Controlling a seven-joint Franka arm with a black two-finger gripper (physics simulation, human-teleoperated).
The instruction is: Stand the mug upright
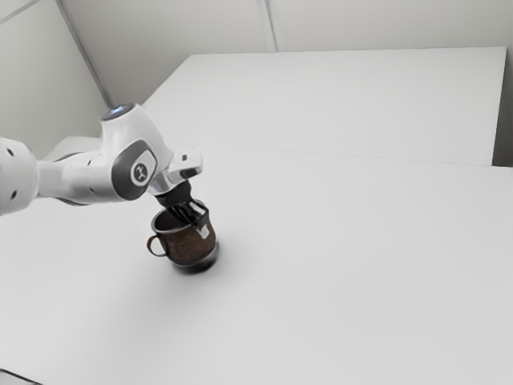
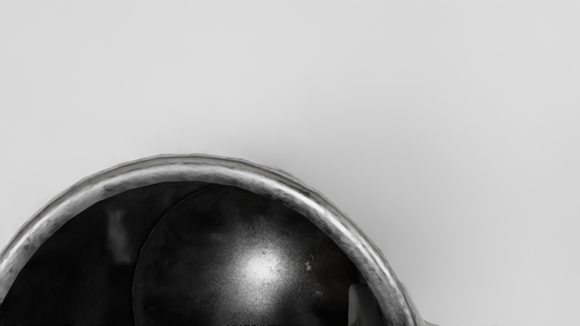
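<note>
The brown metal mug [image 1: 186,244] has its opening facing up, leaning slightly, with its handle toward the exterior view's left. My gripper [image 1: 197,223] reaches down onto its rim on the side away from the handle. One finger is inside the mug and the other outside, with the wall pinched between them. In the wrist view, the mug [image 2: 190,170] shows its pale rim and dark interior, and the gripper [image 2: 399,314] straddles that rim. A dark patch lies right under the mug's base; whether the base touches the table cannot be told.
The white table [image 1: 345,265] spreads around the mug. A raised white panel [image 1: 337,104] stands behind it toward the back, and a dark-edged corner [image 1: 18,377] shows at the near left of the exterior view.
</note>
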